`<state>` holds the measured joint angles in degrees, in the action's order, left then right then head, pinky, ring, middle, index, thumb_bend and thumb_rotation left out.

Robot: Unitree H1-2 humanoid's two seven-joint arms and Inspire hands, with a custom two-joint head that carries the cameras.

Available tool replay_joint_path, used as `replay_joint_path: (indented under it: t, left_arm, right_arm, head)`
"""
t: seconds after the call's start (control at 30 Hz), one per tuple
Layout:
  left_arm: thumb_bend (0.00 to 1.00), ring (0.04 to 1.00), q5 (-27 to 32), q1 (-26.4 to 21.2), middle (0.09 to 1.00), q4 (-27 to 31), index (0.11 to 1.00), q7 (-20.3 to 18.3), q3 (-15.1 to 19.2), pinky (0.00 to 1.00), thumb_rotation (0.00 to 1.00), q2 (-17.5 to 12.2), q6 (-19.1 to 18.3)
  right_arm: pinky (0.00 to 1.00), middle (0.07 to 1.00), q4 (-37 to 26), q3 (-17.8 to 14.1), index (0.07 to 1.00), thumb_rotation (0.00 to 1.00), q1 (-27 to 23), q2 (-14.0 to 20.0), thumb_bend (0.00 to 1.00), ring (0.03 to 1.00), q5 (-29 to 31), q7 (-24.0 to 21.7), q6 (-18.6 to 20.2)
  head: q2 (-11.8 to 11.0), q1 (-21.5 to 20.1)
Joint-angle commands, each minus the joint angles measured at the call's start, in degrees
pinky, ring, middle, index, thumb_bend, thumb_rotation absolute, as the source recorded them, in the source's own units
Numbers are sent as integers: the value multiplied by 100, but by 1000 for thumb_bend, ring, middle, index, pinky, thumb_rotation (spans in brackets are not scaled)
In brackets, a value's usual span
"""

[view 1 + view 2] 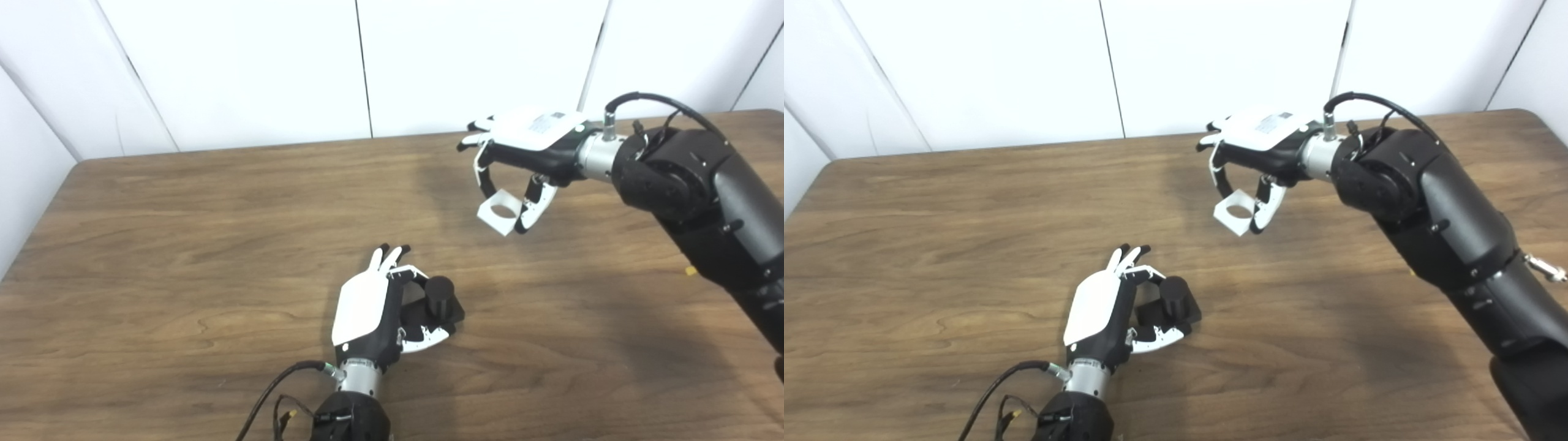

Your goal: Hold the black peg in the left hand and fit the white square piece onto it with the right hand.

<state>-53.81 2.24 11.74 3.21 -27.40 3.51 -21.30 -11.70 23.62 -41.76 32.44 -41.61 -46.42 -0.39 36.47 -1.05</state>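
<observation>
Black peg (pixel 440 294) standing upright on a dark base, low and just right of centre on the desk (pixel 184 245), cradled by the left robot hand (pixel 383 306). Fingers (pixel 392 257) curled round the peg's far side, thumb (pixel 432 337) hooked under at about 6 o'clock of it, so closed on the peg. White back plate of that hand turned up and to the left, wrist and black cable (pixel 269 392) trailing off toward 7 o'clock at the bottom edge.

White square piece (pixel 501 211) with a round hole through its middle, up at about 1 o'clock from the peg and well apart from it, raised above the desk and tilted. Pinched between the fingers (pixel 485 177) and thumb (pixel 536 205) of the right robot hand (pixel 520 153), which is closed on the piece, palm down, white back plate uppermost. Silver wrist collar, then the thick black right arm (pixel 704 184), running off toward 4 o'clock to the right edge, with a black cable looping over the wrist.

Faint shadow lying on the brown wood-grain desk below the raised hand. White panelled wall (pixel 245 67) along the desk's far edge, from 9 o'clock round to 3 o'clock.
</observation>
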Motion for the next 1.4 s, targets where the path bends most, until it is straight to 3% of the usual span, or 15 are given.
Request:
replay_joint_path:
  t: [0.0,0.4,1.37]
  left_arm:
    - [514,1000,-96,-1,936,-240,496,-71,9,902,70,-49,-81]
    - [514,1000,-113,-40,936,-313,496,-18,4,904,71,-29,-77]
    - [514,1000,-54,-39,934,-285,495,38,42,916,71,-22,-38]
  right_arm:
    - [1000,925,-331,-128,491,144,-216,-51,525,1000,58,-72,150]
    - [1000,927,-1132,-34,491,140,-203,-359,525,1000,100,-689,367]
    - [1000,947,-898,353,492,140,-65,-697,525,1000,2,-726,4]
  head:
    - [10,-2]
    - [11,15]
    - [44,12]
